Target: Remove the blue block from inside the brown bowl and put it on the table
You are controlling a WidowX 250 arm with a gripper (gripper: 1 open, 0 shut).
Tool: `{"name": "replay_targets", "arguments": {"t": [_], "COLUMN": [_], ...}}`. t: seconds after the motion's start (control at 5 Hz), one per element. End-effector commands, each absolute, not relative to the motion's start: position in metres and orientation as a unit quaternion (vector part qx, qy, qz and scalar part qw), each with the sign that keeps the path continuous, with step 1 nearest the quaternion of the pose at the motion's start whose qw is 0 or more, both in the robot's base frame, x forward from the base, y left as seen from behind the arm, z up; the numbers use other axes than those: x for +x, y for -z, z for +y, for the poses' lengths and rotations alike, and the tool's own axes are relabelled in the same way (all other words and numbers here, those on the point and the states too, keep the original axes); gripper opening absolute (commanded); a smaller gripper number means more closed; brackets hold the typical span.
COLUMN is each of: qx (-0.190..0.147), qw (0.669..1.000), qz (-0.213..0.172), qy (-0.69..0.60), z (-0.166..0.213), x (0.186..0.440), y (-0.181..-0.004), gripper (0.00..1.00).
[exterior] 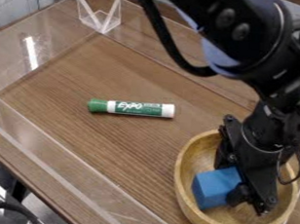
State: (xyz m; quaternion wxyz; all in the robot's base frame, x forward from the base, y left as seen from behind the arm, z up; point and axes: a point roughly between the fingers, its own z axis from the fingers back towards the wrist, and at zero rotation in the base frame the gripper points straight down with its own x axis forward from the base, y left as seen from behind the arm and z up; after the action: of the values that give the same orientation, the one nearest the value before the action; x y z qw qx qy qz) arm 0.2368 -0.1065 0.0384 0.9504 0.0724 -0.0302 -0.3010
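The brown bowl (196,217) sits at the lower right of the table (98,139). Inside it lies the blue block (216,190), its right side covered by my black gripper (247,195), which reaches down into the bowl. The fingers look shut on the block's right side, though the contact itself is hidden behind the gripper body. The block still rests low in the bowl.
A green-labelled marker (131,108) lies flat on the table left of the bowl. Low clear acrylic walls (40,52) edge the tabletop, with a clear corner piece (99,14) at the back. The black arm (237,43) spans the upper right.
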Motion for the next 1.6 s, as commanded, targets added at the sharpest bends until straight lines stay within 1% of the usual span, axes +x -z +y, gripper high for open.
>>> {"name": "replay_targets", "arguments": {"t": [0.0, 1.0, 1.4], "qx": [0.074, 0.08, 0.08], "qw": [0.952, 0.956, 0.957], "qz": [-0.047, -0.048, -0.049], "qy": [0.293, 0.279, 0.273], "z": [-0.1046, -0.1006, -0.0998], "x": [0.2459, 0.2494, 0.2502], "y": [-0.0451, -0.0495, -0.0474], "gripper": [0.0, 0.0, 0.0]}}
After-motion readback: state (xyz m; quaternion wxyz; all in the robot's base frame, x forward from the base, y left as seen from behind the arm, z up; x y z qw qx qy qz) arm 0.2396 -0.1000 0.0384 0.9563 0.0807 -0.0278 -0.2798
